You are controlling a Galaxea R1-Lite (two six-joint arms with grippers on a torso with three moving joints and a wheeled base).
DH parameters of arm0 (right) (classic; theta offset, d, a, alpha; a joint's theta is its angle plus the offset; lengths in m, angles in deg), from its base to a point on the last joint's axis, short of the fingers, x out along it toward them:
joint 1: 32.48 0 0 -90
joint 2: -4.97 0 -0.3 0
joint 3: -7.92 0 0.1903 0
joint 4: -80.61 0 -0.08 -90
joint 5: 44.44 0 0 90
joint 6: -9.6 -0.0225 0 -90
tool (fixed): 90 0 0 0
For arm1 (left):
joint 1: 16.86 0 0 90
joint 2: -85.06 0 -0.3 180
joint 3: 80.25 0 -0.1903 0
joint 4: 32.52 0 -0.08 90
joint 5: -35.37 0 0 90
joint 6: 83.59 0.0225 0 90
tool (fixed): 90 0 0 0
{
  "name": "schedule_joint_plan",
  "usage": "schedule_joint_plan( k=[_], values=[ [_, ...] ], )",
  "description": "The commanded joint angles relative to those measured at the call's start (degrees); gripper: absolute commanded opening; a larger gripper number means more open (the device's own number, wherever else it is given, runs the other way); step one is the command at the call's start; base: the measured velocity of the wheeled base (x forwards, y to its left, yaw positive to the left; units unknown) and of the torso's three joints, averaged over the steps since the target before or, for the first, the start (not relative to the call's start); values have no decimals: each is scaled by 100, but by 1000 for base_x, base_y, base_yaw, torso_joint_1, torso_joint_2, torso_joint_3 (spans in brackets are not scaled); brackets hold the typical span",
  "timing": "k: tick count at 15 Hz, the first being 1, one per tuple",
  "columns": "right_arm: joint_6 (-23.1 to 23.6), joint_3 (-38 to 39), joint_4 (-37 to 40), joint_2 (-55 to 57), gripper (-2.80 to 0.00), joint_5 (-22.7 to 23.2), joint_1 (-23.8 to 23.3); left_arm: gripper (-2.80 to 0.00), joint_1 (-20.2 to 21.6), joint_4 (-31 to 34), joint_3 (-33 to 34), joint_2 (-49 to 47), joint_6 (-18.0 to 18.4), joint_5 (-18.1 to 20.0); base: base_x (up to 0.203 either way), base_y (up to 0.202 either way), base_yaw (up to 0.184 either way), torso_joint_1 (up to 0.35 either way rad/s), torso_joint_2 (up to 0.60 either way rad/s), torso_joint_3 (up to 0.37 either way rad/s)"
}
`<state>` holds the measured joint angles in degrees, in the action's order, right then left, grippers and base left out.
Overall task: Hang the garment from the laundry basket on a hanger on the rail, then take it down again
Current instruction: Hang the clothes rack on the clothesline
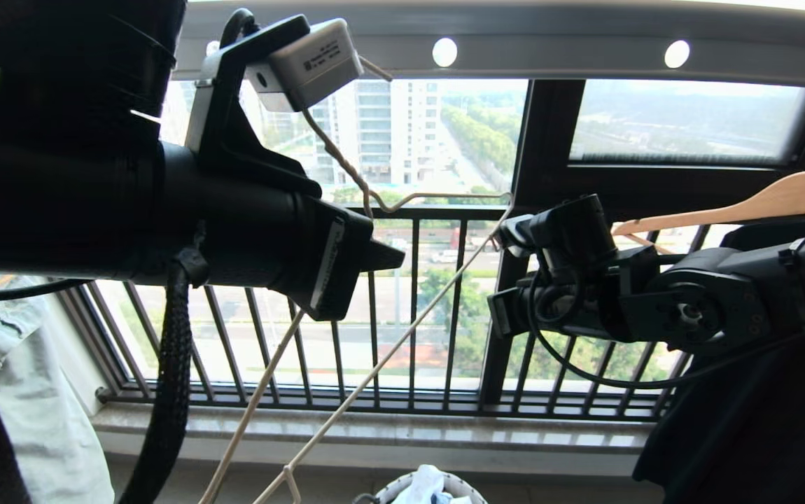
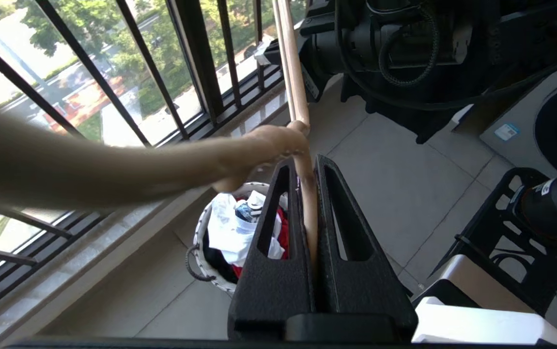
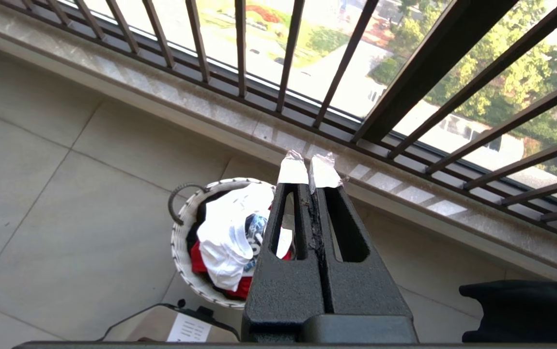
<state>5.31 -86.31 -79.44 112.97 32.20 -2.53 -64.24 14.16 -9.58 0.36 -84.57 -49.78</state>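
Progress is early. The garment (image 3: 227, 232), a white T-shirt with a dark blue print, lies bunched in the laundry basket (image 3: 181, 232) on the floor below the window railing (image 1: 413, 301), on top of a red cloth (image 3: 201, 264) and something dark; it has not been lifted. The left gripper (image 2: 307, 179) has its jaws clenched on the hanger (image 1: 374, 364), a thin cream-white wire one, which the head view shows slanting from beneath the rail (image 1: 549, 42) down toward the basket. The right gripper (image 3: 310, 172) hangs above the basket with its jaws pressed together on nothing. Judged from this, dressing the hanger, hooking it on the rail and taking it down again all remain. Hard to make out: whether the hanger's hook is on the rail or already off it, since the left arm's camera housing (image 1: 304, 63) covers that spot. In the left wrist view a blurred pale shape crosses the frame close to the lens and meets the jaws; I read it as the hanger's own wire, but cannot confirm that. A wooden hanger (image 1: 745, 203) is cut off at the right edge of the head view, and only the rim of the basket shows there.
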Motion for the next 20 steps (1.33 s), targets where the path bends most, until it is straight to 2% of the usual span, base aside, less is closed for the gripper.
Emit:
schedule_joint_plan(
  k=[1,3,5,9,11,16,20],
  values=[
    [-2,8,7,17,-280,-8,-7,-280,0,164,-198,-12,123,209,0,0,0,0,0,0],
    [42,63,21,-27,-280,-8,-7,-280,27,203,-369,-174,210,161,0,0,0,0,0,0],
    [170,179,51,-194,-280,-8,4,-280,43,199,-634,-427,267,-117,0,0,0,0,0,0],
    [201,204,51,-279,-280,-8,11,-280,53,191,-1200,-894,340,-187,0,0,0,0,0,0],
    [201,213,51,-279,-280,-8,11,-280,48,191,-1446,-1118,367,-489,0,0,0,0,0,0],
    [297,284,51,-385,-280,0,19,-280,53,189,-1321,-1091,352,-1359,0,0,0,0,0,0],
    [297,292,51,-393,-280,0,37,-280,44,44,-1292,-984,353,-1475,0,0,0,0,0,0]
  ],
)
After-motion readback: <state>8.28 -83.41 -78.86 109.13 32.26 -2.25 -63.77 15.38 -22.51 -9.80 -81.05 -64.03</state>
